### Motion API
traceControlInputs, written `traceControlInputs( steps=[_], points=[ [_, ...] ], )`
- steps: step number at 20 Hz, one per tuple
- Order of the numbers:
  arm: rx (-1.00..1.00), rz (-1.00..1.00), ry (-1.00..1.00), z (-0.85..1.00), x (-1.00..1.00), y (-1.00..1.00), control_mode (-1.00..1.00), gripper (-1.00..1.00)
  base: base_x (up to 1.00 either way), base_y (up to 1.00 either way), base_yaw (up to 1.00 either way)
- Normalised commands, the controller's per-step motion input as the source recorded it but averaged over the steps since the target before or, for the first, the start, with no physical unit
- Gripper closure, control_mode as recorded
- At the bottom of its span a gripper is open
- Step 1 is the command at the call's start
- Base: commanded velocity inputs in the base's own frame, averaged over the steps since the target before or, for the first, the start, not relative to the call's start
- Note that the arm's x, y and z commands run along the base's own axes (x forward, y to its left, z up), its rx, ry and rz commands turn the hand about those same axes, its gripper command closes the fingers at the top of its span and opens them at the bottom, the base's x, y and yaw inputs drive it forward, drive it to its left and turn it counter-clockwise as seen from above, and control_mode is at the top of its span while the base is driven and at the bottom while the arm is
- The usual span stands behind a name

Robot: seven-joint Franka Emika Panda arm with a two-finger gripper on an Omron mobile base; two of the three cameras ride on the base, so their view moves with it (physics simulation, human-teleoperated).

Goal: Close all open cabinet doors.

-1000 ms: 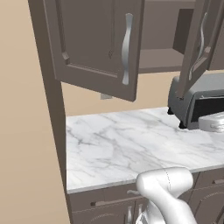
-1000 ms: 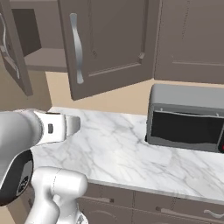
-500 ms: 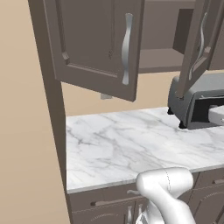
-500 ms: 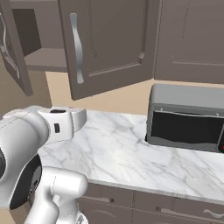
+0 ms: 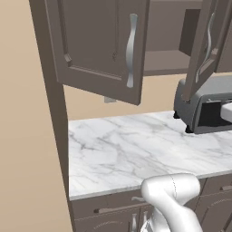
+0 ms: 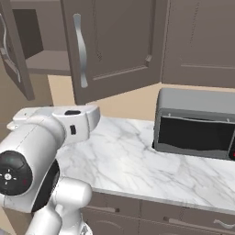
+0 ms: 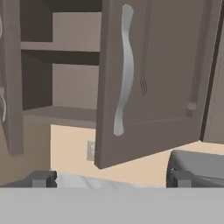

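Doors: two cabinet doors hang open over the marble counter (image 5: 127,149), long axis straight up and down on both.
Near door: the door (image 5: 97,47) nearest my arm is swung out into the room. Its hinge is on the right in my hand view and its free edge sticks out toward the camera.
Handle: its long curved silver handle (image 7: 124,70) runs vertically beside that free edge.
Far door: the other door (image 5: 206,45) is swung out too, on the left in my hand view, and I mostly see it edge-on.
Shelves: open cabinet interior (image 7: 59,78) sits between the two doors.
Gripper: the fingertips (image 7: 43,178) sit far apart at the bottom of my hand view, so the gripper (image 7: 111,179) is spread with nothing in it, low and short of the near door.
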Motion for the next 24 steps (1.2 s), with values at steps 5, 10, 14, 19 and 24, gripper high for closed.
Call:
traceControlInputs(
  steps=[5,10,14,19,24],
  points=[
    [0.0,0.09,-0.08,0.0,0.42,-0.12,-1.0,-1.0,0.0,0.0,0.0],
    [0.0,0.07,-0.1,0.0,0.48,-0.03,-1.0,-1.0,0.0,0.0,0.0],
    [0.0,0.08,-0.09,-0.11,0.41,-0.05,-1.0,-1.0,0.0,0.0,0.0],
    [0.0,0.1,-0.02,-0.15,0.34,-0.12,-1.0,-1.0,0.0,0.0,0.0],
    [0.0,0.07,0.0,-0.12,0.39,-0.05,-1.0,-1.0,0.0,0.0,0.0]
  ],
)
